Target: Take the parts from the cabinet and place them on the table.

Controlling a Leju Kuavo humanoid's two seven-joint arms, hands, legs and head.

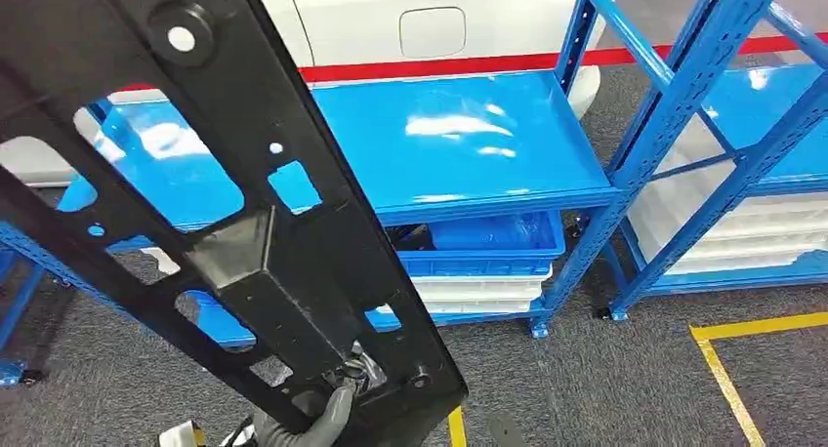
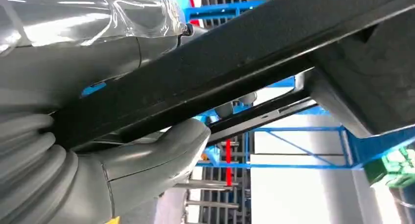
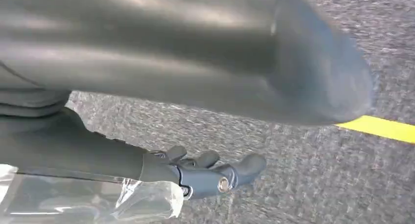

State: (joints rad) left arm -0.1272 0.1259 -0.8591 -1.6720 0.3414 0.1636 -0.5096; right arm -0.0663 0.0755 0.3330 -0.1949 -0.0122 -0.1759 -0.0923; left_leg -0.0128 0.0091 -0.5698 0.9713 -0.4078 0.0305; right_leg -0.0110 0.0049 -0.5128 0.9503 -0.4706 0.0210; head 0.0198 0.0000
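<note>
- Gripping the black frame part [image 1: 264, 242] at its lower end was the left hand [image 1: 317, 420].
- Right hand [image 3: 205, 172] hung empty over grey carpet [image 3: 303, 175], fingers loosely apart.

Matt black part [image 1: 264, 262], glossy blue metal cabinet [image 1: 469, 144], rough grey carpet [image 1: 605, 388].

The left hand [image 1: 327, 418] is gripping a black frame part [image 1: 244, 223] near its low end; the right hand [image 3: 205, 172] is hanging empty, fingers loosely extended.
</note>
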